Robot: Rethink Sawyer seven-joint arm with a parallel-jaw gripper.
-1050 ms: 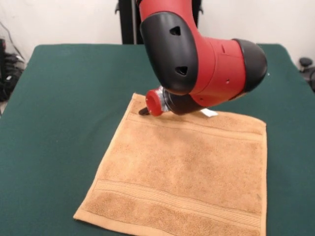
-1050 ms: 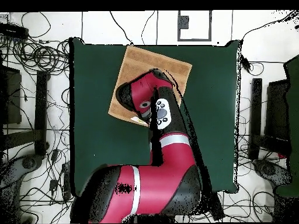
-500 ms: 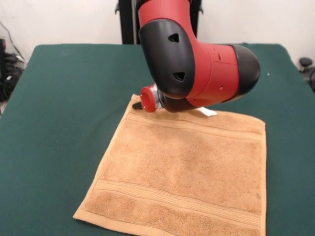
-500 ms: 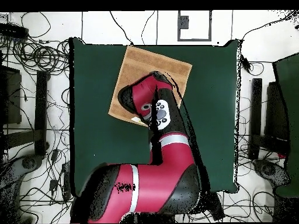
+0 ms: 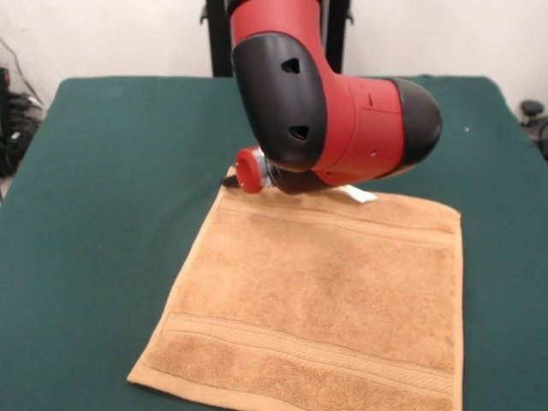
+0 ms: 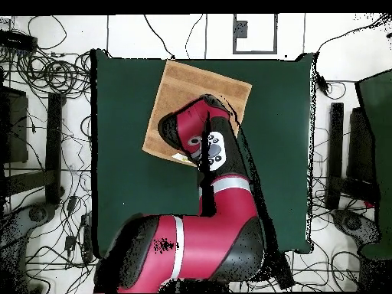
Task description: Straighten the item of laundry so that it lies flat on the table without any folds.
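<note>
The item of laundry (image 5: 325, 291), a tan terry towel with woven border bands, lies spread flat on the dark green table (image 5: 111, 171). A small white tag (image 5: 362, 195) pokes out at its far edge. The bulky red and black arm (image 5: 334, 103) hangs over that far edge and hides part of it. My gripper (image 5: 231, 181) shows only as a dark tip beside a red round cap, right at the towel's far left corner. In the overhead view the arm (image 6: 200, 142) covers the near half of the towel (image 6: 184, 88) and hides the gripper.
Green table (image 6: 279, 153) extends well beyond the towel on all sides but the near one. Tangled cables (image 6: 46, 76) and dark stands (image 6: 337, 153) lie on the floor around it. A black post (image 5: 218, 34) rises behind the far edge.
The arm and the gripper tip have slid left in the front view, from over the towel's far corner to its very edge. The towel has not moved.
</note>
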